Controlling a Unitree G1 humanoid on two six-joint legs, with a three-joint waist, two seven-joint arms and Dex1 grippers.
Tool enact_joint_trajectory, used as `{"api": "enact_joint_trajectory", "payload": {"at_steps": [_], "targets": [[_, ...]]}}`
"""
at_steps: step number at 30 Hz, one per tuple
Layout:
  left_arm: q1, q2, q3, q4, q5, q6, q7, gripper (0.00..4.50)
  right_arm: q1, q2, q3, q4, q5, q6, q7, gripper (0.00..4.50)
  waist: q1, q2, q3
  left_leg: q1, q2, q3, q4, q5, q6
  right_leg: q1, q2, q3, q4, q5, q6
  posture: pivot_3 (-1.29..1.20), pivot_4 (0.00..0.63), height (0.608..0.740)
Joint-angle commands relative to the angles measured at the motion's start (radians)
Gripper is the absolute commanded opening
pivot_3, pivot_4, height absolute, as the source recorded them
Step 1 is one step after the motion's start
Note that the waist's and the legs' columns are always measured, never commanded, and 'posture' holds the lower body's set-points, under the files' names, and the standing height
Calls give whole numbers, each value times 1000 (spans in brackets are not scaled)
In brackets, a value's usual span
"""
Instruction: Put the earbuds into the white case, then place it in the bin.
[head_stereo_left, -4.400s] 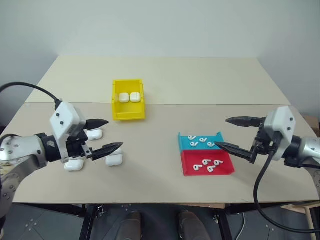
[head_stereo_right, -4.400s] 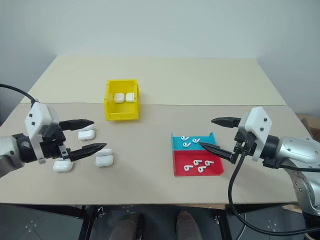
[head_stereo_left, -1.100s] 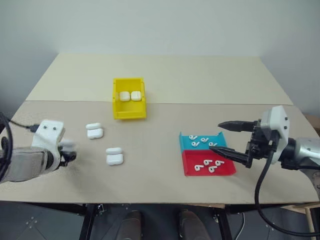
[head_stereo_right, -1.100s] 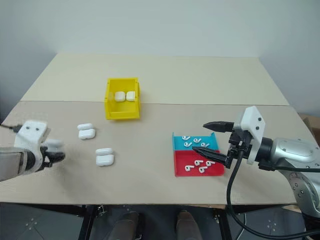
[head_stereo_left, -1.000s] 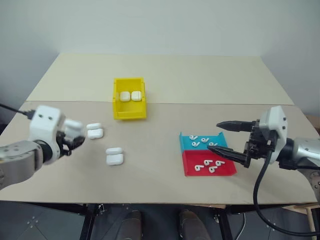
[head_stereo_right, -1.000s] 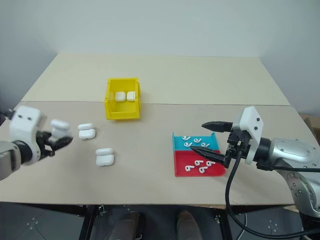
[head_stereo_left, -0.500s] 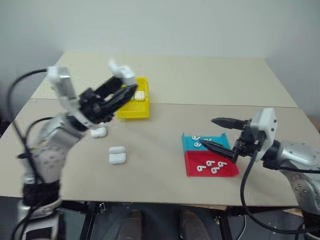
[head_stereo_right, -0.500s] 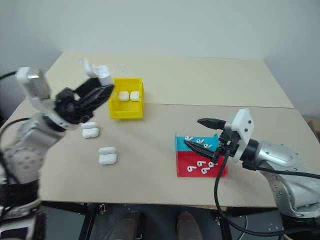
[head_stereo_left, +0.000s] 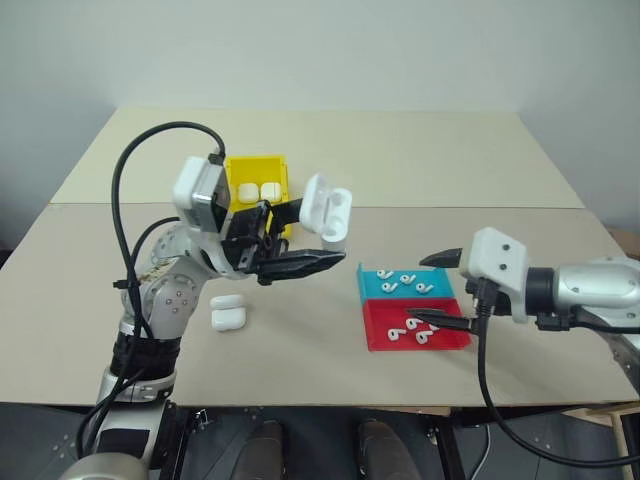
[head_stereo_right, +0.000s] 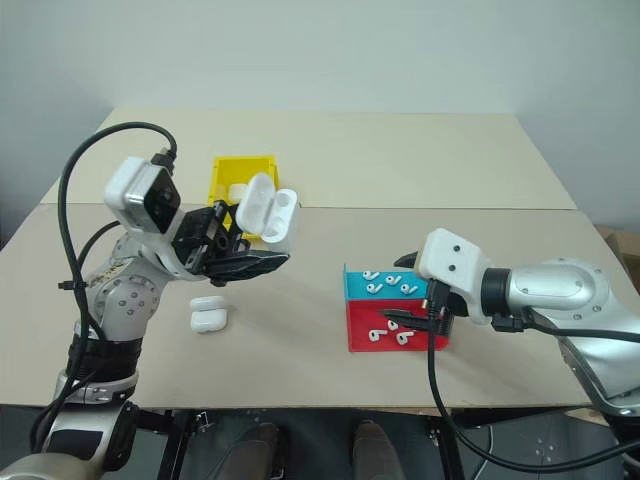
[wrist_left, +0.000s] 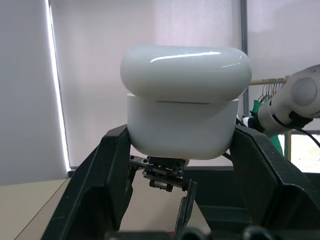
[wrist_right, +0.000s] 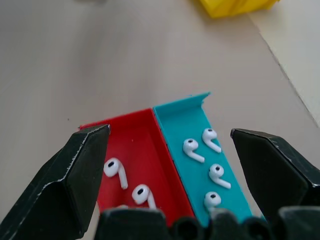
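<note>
Case (head_stereo_left: 326, 210) aloft in my left gripper (head_stereo_left: 300, 262), lid ajar in the head views, clamped between both fingers in my left wrist view. My right gripper (head_stereo_left: 441, 290), jaws wide, hovers over earbuds (wrist_right: 192, 149) in teal tray (wrist_right: 187, 119) and red tray (wrist_right: 145, 134).

Four white cases were counted: one (head_stereo_left: 327, 211) raised above the table (head_stereo_left: 420, 160), one (head_stereo_left: 228, 315) lying toward the table's left edge, and two (head_stereo_left: 258, 190) side by side inside the single yellow bin (head_stereo_left: 233, 175). Two shallow trays were seen toward the right edge, one teal (head_stereo_left: 400, 285) with four earbuds, one red (head_stereo_left: 412, 330) with four earbuds visible.
</note>
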Motion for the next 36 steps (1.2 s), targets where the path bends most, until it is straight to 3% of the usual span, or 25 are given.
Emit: {"api": "enact_joint_trajectory", "payload": {"at_steps": [1, 4, 7, 10, 15, 21, 36], "targets": [[26, 6, -4, -54, 60, -13, 41, 2732, -60, -75, 51, -39, -21, 35, 71, 3901, 1, 0, 0, 0, 0, 0, 0, 0, 0, 0, 0, 0, 0, 0, 0, 0, 150, 740], [63, 5, 1, -93, 68, 0, 68, 2732, -133, -116, 145, -32, -64, 19, 161, 2888, 1, 0, 0, -1, 1, -1, 0, -1, 1, -1, 0, -1, -1, 0, 0, 0, 150, 740], [89, -11, 3, -124, 67, 8, 109, 2732, -245, -118, 291, -9, -167, 21, 232, 2888, -1, 0, 0, -1, 1, 0, 1, -1, 1, -1, 0, -1, 0, 0, 0, 0, 150, 740], [109, -30, -4, -150, 76, 9, 152, 2732, -349, -53, 419, 34, -238, 41, 275, 2888, -1, 0, 0, 0, 2, 0, 1, -1, 1, -1, 0, -1, 0, 0, 0, 0, 150, 740], [137, -38, -8, -196, 75, 12, 190, 2732, -426, 7, 618, 72, -445, 3, 319, 2888, 3, 0, 0, -1, 1, -1, 1, -1, 1, -2, 0, -1, 0, 0, 0, 0, 150, 740], [161, -40, -4, -234, 66, 27, 233, 2732, -462, 73, 710, 118, -584, 16, 338, 2888, 4, 0, 0, -1, 1, -3, 3, -1, 1, -2, 0, -1, 1, 0, 0, 0, 150, 740], [171, -55, -6, -277, 56, 36, 286, 2732, -439, 174, 724, 192, -698, -15, 382, 2888, 4, 1, 0, -1, 1, -8, 4, -1, 2, -1, 0, -1, 2, 0, 0, 0, 150, 740]]}}
